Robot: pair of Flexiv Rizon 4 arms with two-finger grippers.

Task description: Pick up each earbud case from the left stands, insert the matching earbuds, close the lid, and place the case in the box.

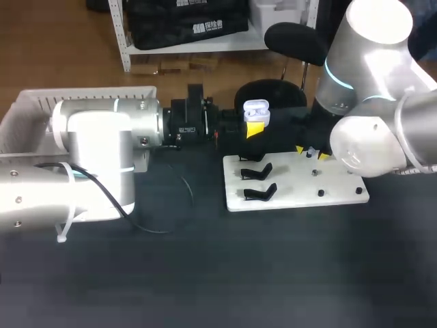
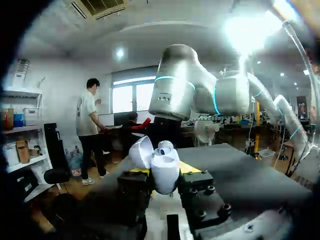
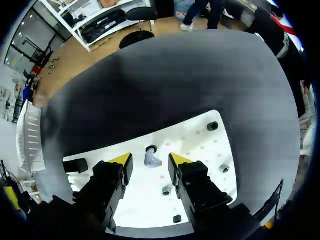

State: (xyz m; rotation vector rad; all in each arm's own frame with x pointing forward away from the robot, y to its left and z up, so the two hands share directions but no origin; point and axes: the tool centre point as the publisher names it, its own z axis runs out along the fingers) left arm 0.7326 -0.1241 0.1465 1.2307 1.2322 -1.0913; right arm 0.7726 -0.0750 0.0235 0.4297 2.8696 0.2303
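A white earbud case (image 1: 256, 110) with its lid up is held above the table's far middle, with my left gripper (image 1: 253, 128) shut on it. In the left wrist view the open case (image 2: 164, 167) sits between the yellow tips, an earbud showing in it. My right gripper (image 1: 311, 152) hangs over the white board (image 1: 341, 195). In the right wrist view its gripper (image 3: 150, 161) straddles a white earbud (image 3: 152, 160) standing in a black peg on the board (image 3: 200, 150). Small gaps remain on both sides of the earbud, so the jaws stand open.
Three black stands (image 1: 257, 171) (image 1: 260, 193) stand on the board's left part. Small black pegs (image 3: 212, 126) dot the board. A white slatted box (image 1: 31, 109) lies at the far left under my left arm. A thin cable (image 1: 186, 190) crosses the dark tabletop.
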